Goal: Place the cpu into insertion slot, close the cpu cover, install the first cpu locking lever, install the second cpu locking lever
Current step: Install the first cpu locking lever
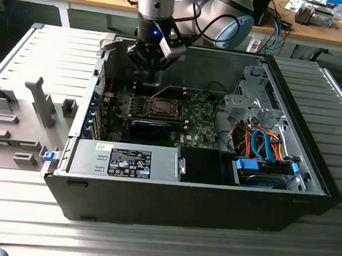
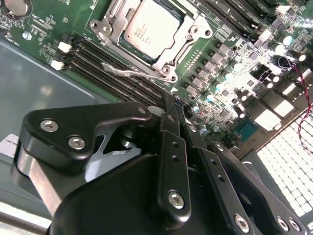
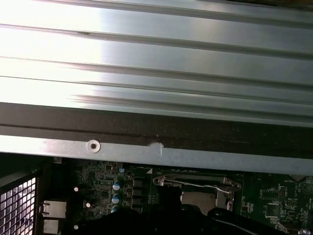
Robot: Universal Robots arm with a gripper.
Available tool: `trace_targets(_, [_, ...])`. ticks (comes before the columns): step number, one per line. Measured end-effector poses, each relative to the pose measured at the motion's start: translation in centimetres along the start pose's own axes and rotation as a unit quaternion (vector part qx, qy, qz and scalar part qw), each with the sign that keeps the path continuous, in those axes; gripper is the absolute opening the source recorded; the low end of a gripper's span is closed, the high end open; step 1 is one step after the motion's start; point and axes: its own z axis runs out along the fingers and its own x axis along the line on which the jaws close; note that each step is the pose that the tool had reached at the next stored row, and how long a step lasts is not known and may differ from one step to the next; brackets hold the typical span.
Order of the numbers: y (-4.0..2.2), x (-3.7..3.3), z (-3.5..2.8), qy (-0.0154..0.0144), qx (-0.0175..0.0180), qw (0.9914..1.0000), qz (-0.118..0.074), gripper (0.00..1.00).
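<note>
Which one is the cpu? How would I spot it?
Find the open black computer case, then the green board inside it. The cpu is the flat silvery square in the metal frame, paler and smoother than the parts around it.

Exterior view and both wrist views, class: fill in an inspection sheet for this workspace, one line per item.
Surface: ribbed metal bench carrying an open computer case.
Job's things: cpu seated in the socket; cpu cover closed around it.
Clutter: grey fixture blocks at the exterior view's left.
Grippers: pincer above the motherboard; shut.
Cables: orange and blue bundle inside the case.
Surroundings: wooden desks behind.
</note>
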Motion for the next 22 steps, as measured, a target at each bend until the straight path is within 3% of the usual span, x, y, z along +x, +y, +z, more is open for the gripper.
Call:
trace_targets(8, [-0.06,-0.67,0.04,0.0001,0.0000,1.00000,0.000,0.11])
trace_targets(22, [-0.05,-0.69,0.40,0.0001,0.0000,1.00000,0.000,0.11])
